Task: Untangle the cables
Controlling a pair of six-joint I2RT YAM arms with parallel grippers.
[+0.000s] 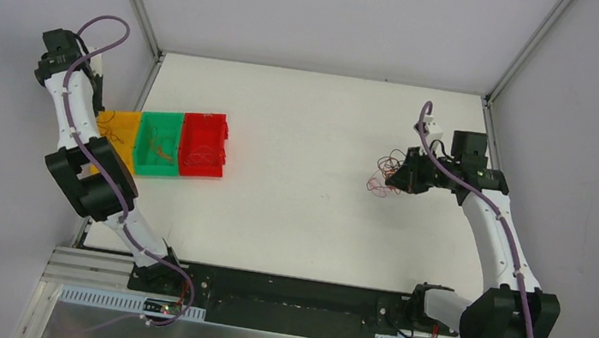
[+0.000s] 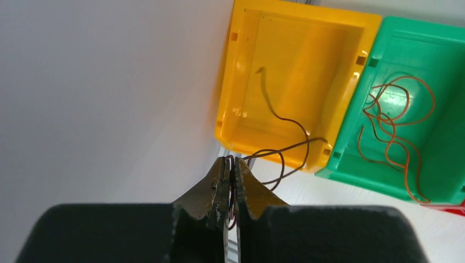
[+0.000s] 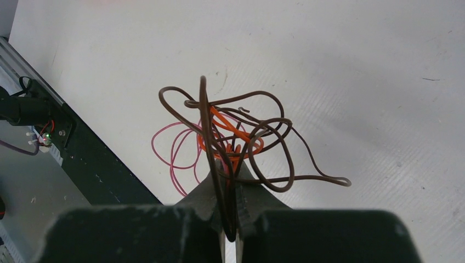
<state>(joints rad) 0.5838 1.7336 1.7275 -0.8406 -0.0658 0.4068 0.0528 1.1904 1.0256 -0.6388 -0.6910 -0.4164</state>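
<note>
Left pincer (image 2: 230, 164) is open just a crack around one dark brown wire (image 2: 282, 143), right at the tips. It hangs just off the yellow bin (image 2: 227, 82), the one butted against the green bin's left side in the overhead view. The wire goes from the tips over the yellow bin's near rim and down inside. Its loose end points at that bin's far wall, so it lies roughly lengthwise along the floor.

Right pincer (image 3: 230, 175) is clamped, gripping a brown strand of the cables (image 3: 241, 137). That clump is well off to the right of the green bin, across the worktop (image 1: 309, 136). It has no real long axis, it's just a ball of loops: a long brown one pokes out right in the wrist view, pinkish-red ones sag left, and there's orange in the middle.

Can't tell if the clump touches the worktop or hangs above it. From overhead I can't make out the left pincer's tips. The green bin holds curly orange wires (image 2: 392, 120). The red bin (image 1: 202, 147), on the green bin's other side, has something thin in it that's too faint to make out.
</note>
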